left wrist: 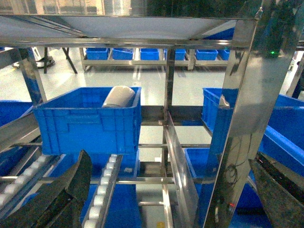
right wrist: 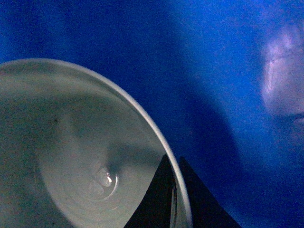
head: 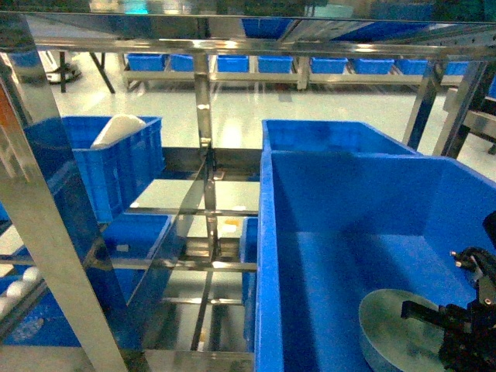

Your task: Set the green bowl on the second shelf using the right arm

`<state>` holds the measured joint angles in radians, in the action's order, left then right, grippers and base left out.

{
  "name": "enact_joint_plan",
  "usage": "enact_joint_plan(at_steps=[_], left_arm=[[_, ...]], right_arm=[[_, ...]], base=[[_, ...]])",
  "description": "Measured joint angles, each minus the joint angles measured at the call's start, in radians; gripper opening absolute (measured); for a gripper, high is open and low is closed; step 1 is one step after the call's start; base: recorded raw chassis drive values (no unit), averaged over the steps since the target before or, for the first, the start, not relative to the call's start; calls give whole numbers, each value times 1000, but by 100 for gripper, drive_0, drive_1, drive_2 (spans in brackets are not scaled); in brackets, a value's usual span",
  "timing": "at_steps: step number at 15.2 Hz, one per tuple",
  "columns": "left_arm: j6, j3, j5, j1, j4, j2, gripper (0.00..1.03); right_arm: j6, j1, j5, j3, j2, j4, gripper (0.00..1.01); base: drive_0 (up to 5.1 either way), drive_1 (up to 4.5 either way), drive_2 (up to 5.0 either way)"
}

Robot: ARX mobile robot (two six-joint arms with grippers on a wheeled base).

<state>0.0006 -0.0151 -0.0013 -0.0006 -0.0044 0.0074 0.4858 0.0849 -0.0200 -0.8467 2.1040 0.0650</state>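
Note:
The pale green bowl [head: 391, 329] lies inside the large blue bin [head: 266, 232] at the lower right of the head view. My right gripper [head: 416, 312] reaches in from the right and is shut on the bowl's rim. In the right wrist view the bowl [right wrist: 71, 156] fills the left side, and its thin rim runs between the two dark fingers of the right gripper [right wrist: 174, 164]. The rack level with white roller tracks [left wrist: 107, 185] lies at the left. My left gripper [left wrist: 169, 157] hangs open in front of the rack, holding nothing.
A smaller blue crate [head: 116, 167] holding a white rounded object [head: 118, 130] stands on the rack at the left. Steel uprights [head: 203, 116] and cross bars frame the shelves. A second blue bin [head: 333, 136] sits behind the large one. More blue bins [head: 232, 63] line the far wall.

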Motion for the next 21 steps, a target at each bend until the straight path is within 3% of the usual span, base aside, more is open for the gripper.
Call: enact_joint_plan(at_steps=[1, 3, 6, 9, 12, 14, 15, 19, 21], left_arm=[[0, 0, 0, 0, 0, 0, 98], [0, 0, 0, 0, 0, 0, 98], [0, 0, 0, 0, 0, 0, 98], [0, 0, 0, 0, 0, 0, 98], [0, 0, 0, 0, 0, 0, 98], [0, 0, 0, 0, 0, 0, 98], [0, 0, 0, 0, 0, 0, 98], [0, 0, 0, 0, 0, 0, 98], [0, 0, 1, 0, 0, 0, 98]], right_arm=[[25, 3, -11, 1, 2, 7, 2], [34, 10, -21, 24, -29, 69, 5], [-1, 14, 26, 80, -126, 178, 34], [-74, 37, 78, 175, -245, 276, 67], [-128, 92, 188, 324, -467, 314, 99], [-177, 99, 291, 414, -674, 322, 98], [-200, 98, 336, 442, -798, 261, 98], [-274, 79, 390, 509, -1194, 35, 98], [-331, 101, 402, 532, -1328, 60, 98]], base=[[0, 0, 0], [0, 0, 0], [0, 0, 0], [0, 0, 0], [0, 0, 0], [0, 0, 0], [0, 0, 0], [0, 0, 0], [0, 0, 0]])
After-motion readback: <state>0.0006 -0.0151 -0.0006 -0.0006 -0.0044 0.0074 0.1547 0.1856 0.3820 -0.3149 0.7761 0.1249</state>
